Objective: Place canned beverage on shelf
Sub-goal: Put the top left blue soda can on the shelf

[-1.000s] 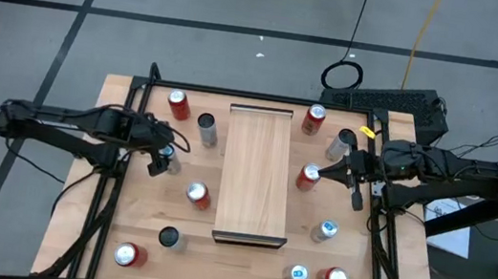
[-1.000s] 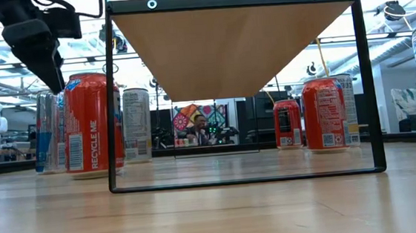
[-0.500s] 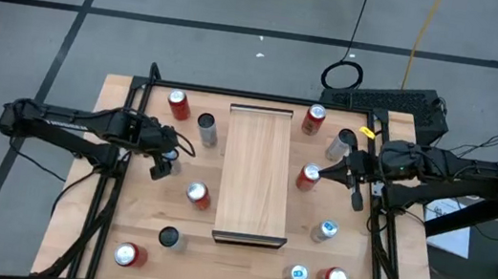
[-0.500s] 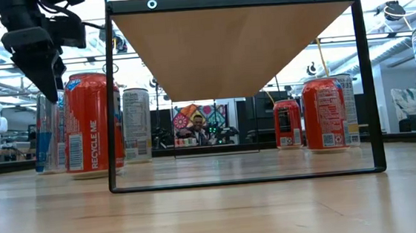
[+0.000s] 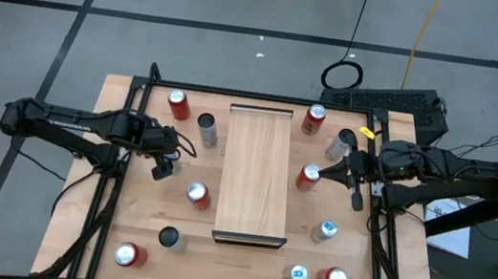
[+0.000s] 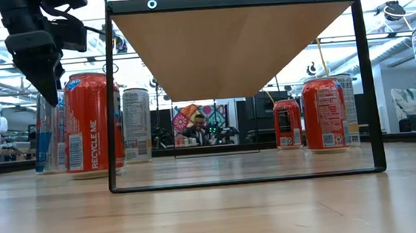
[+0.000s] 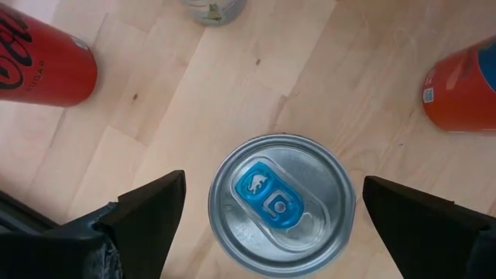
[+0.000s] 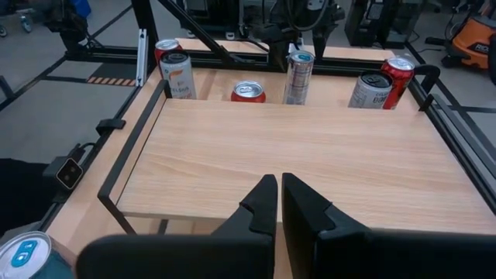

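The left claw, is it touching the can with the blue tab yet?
Apart. The left wrist view shows the left claw open, a strip of bare table between each finger and the blue-tab can.

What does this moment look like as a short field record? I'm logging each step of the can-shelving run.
stage: approach, no can held
left gripper: open, above the silver can with blue tab, fingers either side, not touching
right gripper: shut, empty, waiting at the table's right side, facing the shelf
shelf: raised pale-wood board, mid-table, no cans on top
other cans: scattered on the tabletop on both sides of the shelf
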